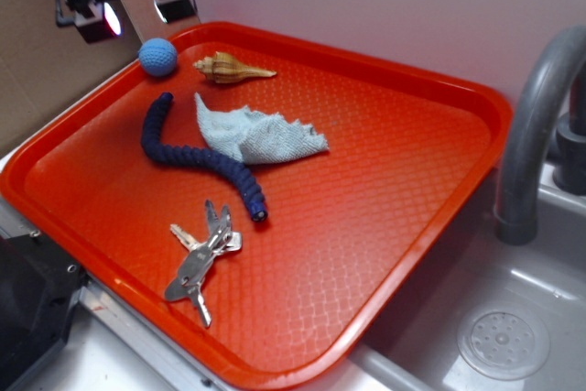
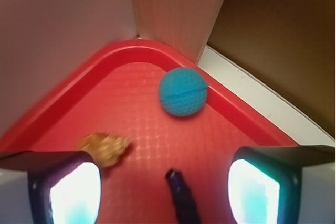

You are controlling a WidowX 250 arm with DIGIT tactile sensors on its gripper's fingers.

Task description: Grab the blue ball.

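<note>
The blue ball rests in the far left corner of the red tray, against its rim. In the wrist view the blue ball lies ahead of the jaws, slightly right of centre, on the red tray. My gripper hovers above and just behind the ball, open, with nothing between its fingers. In the wrist view the gripper shows both pads wide apart at the bottom corners.
A tan seashell lies right of the ball; the seashell sits by the right finger. A navy worm toy, a pale rag and keys lie mid-tray. A sink and faucet stand right.
</note>
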